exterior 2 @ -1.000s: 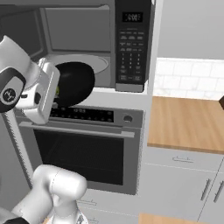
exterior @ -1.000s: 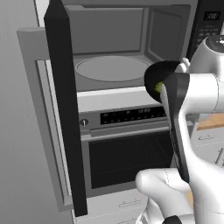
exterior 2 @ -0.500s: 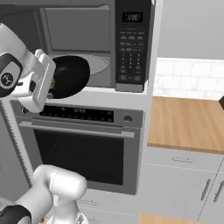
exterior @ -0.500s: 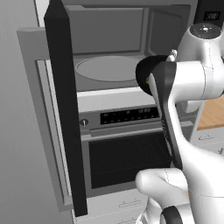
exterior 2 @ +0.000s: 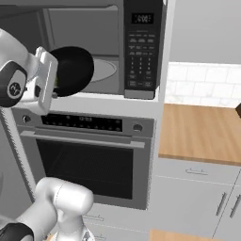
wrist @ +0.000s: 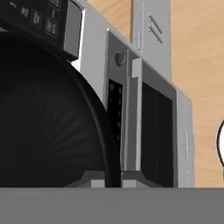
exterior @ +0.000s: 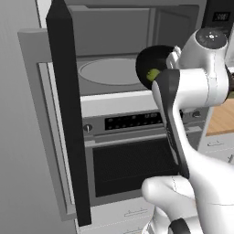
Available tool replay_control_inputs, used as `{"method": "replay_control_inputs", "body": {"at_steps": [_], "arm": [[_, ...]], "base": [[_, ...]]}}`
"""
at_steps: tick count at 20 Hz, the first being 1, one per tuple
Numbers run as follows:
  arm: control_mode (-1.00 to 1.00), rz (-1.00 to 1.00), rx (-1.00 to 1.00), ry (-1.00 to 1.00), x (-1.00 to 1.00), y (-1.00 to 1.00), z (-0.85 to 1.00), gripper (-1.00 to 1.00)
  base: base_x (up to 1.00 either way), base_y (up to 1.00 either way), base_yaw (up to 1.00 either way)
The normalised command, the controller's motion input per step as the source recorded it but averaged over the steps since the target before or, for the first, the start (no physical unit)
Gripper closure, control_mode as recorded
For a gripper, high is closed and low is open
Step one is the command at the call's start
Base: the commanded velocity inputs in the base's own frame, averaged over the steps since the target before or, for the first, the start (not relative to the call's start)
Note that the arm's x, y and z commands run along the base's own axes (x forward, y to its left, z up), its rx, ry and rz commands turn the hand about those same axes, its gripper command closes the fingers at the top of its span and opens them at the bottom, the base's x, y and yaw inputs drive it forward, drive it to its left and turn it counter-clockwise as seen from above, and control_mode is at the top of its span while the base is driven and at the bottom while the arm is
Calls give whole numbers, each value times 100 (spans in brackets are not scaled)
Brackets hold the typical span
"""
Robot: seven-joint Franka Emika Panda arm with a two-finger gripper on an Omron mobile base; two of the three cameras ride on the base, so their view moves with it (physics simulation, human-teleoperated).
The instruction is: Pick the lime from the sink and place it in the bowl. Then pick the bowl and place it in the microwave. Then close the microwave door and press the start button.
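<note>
Kitchen wall units stand ahead in the left base view: the microwave [exterior: 123,55] is open, its grey cavity holding a bare turntable [exterior: 109,71], and its door [exterior: 68,114] stands swung out on the left. Below it sits an oven [exterior: 132,155]. The arm holds the black bowl [exterior: 153,68] tipped on edge at the cavity's right front, and the lime [exterior: 152,74] shows as a yellow-green spot at its lower rim, beside the arm's dark link.

Right base view: the bowl [exterior 2: 73,70] hangs at the microwave mouth, left of the keypad [exterior 2: 142,47]. A wooden counter [exterior 2: 202,132] lies to the right.

Hand view: the bowl [wrist: 43,118] covers the left half, and the gripper [wrist: 107,181] is clamped tight on its rim, with the oven beyond.
</note>
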Motion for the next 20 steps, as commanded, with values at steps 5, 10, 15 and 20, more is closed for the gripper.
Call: {"method": "replay_control_inputs", "body": {"at_steps": [5,10,15,20], "arm": [[-100,12,-3,0,34,34,32,100],[-100,7,-4,2,37,14,13,100],[-100,6,-1,7,63,20,-1,100],[-100,4,0,1,54,4,-2,100]], "base": [[0,0,0],[0,0,0],[0,0,0],[0,0,0]]}}
